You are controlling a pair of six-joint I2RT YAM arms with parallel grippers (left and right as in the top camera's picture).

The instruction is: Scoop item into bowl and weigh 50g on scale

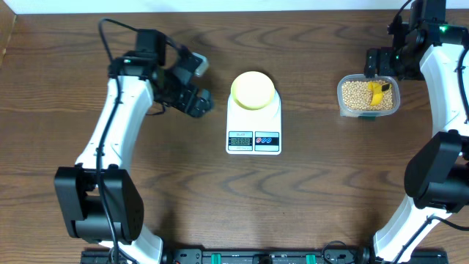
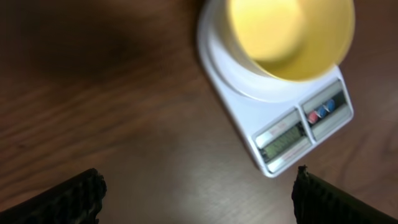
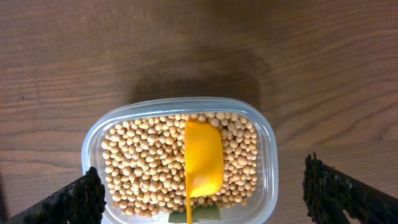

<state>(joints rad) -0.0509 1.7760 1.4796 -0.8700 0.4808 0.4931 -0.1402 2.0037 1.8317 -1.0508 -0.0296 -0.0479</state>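
Observation:
The pale yellow-green bowl (image 1: 253, 89) stands empty on the white scale (image 1: 253, 136) at mid-table; both show in the left wrist view, bowl (image 2: 292, 34) and scale (image 2: 273, 118). Many beige beans (image 1: 357, 94) fill a clear tub (image 1: 368, 96) at the right, with a yellow scoop (image 1: 377, 93) lying on them. In the right wrist view the beans (image 3: 149, 168) and scoop (image 3: 203, 163) sit in the tub (image 3: 93, 134). My left gripper (image 1: 199, 101) is open and empty, left of the scale. My right gripper (image 3: 202, 199) is open above the tub.
The wooden table (image 1: 308, 198) runs to a pale wall at the back. A rail with connectors (image 1: 256, 257) lies along the front edge. The arm bases stand at the front left and front right.

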